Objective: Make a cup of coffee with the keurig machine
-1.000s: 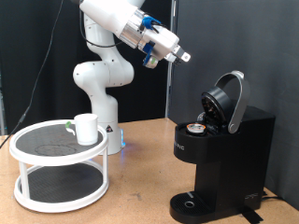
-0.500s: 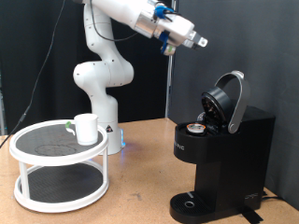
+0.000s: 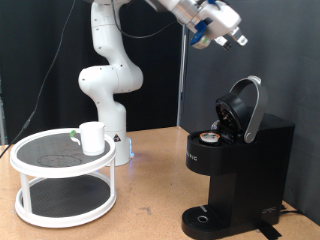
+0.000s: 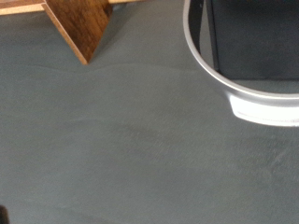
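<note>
The keurig machine stands at the exterior view's right with its hinged lid raised. A small pod with a tan top sits in the open chamber. The cup, a plain white mug, rests on the top shelf of a round stand at the left. My gripper hangs high above the raised lid, apart from it, with nothing seen between its fingers. In the wrist view no fingers show; a silver-rimmed black curve, seemingly part of the machine, lies over a grey surface.
A white two-tier round stand occupies the table's left. The white arm base rises behind it. A black curtain backs the scene. A wooden corner shows in the wrist view.
The arm has swung up and towards the exterior view's right, carrying the gripper from above mid-table to high over the machine's raised lid. The mug, stand and machine have not moved.
</note>
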`<state>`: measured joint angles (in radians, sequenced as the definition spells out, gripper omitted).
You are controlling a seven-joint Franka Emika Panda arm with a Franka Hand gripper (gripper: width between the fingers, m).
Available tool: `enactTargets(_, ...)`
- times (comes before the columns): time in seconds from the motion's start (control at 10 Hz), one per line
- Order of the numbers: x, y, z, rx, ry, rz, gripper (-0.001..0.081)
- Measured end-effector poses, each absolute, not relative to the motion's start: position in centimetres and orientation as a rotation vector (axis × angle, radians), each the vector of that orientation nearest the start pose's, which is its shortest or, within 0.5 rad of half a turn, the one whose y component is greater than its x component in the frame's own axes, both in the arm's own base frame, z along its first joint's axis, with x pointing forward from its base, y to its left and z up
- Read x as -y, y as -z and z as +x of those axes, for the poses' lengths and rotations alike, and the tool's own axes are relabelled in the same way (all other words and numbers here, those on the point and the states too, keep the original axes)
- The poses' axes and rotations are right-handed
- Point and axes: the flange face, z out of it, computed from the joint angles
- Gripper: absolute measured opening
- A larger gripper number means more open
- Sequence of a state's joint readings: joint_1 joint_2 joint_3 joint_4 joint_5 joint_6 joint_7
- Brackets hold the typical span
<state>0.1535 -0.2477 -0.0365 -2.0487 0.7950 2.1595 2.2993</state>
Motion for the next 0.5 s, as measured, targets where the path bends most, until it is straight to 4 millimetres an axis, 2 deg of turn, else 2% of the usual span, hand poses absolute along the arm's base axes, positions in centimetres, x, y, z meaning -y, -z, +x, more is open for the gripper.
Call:
enactTargets(0.2, -10.6, -60.2, 52.3, -2.368, -0.745, -0.742, 0.0734)
enactTargets(0.5, -11.4, -60.0, 52.0, -2.398, -0.798, -0.798, 0.0734)
